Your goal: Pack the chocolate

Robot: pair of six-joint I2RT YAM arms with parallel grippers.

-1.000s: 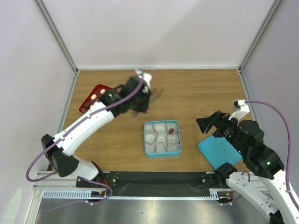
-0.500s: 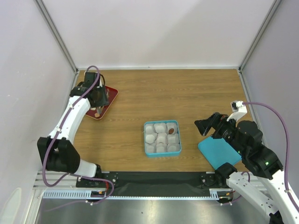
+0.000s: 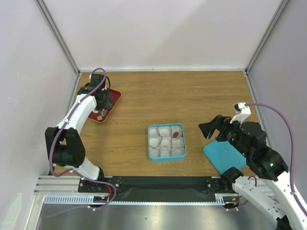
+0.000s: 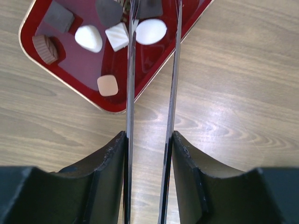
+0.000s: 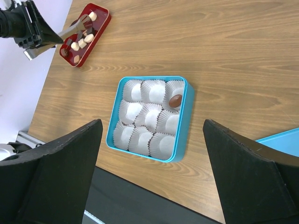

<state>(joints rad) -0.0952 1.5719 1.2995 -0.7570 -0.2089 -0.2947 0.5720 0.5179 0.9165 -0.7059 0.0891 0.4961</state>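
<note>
Several pieces of chocolate, white (image 4: pixel 151 31), tan (image 4: pixel 108 85) and brown (image 4: pixel 45 49), lie in a red tray (image 4: pixel 79 74) at the table's far left (image 3: pixel 115 96). My left gripper (image 4: pixel 149 140) (image 3: pixel 102 99) is shut on thin metal tongs (image 4: pixel 173 70). The tongs' blades stand apart and reach over the tray beside the white pieces, with nothing between them. A teal box (image 3: pixel 166 125) (image 5: pixel 187 121) of white paper cups (image 5: pixel 149 116) holds one brown chocolate (image 5: pixel 175 100) in its far right cup. My right gripper (image 3: pixel 212 128) (image 5: pixel 152 123) hangs open to the box's right.
A teal lid (image 3: pixel 224 155) (image 5: pixel 285 135) lies flat at the near right, under my right arm. White walls close the table on three sides, and a black strip runs along the near edge.
My left arm has swung from the table's middle back to the far left, carrying the tongs over the red tray. My right arm has barely shifted.
</note>
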